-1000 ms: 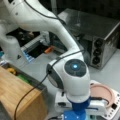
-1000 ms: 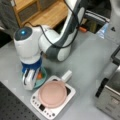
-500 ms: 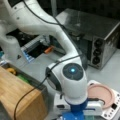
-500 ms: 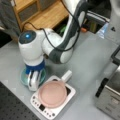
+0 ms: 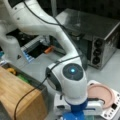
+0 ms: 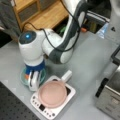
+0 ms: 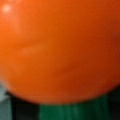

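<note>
The wrist view is basically just a big orange thing point(image 7: 58, 50) filling the frame, super blurry, cut off at the top and both sides, can't tell what it is. In a front view the gripper point(image 6: 33, 81) sits low over a green bowl point(image 6: 42, 75), and its fingertips are hidden inside it. In a front view the arm's big joint covers part of the gripper, and the pink pan point(image 5: 101, 93) is partly blocked too.
</note>
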Controlling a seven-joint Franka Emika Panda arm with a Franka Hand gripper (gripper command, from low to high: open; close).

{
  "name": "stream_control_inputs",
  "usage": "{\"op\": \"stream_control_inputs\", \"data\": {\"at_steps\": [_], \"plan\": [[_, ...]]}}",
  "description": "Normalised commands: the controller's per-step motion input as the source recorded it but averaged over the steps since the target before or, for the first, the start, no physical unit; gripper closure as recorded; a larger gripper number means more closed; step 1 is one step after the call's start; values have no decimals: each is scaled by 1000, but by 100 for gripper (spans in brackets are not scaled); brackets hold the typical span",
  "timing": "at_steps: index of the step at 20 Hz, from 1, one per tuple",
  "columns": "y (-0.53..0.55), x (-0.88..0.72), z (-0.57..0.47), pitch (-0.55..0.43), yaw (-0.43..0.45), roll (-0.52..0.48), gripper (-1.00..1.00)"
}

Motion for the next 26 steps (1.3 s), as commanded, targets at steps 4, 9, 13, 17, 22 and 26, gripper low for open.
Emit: {"op": "stream_control_inputs", "data": {"at_steps": [4,9,13,17,22,26], "plan": [[-135,-67,146,5,-11,142,100],[-142,-83,222,68,16,136,100],[-145,-40,185,73,38,109,100],[-158,-59,156,68,128,71,100],[-106,-150,155,48,386,60,100],[6,-189,105,50,640,19,100]]}}
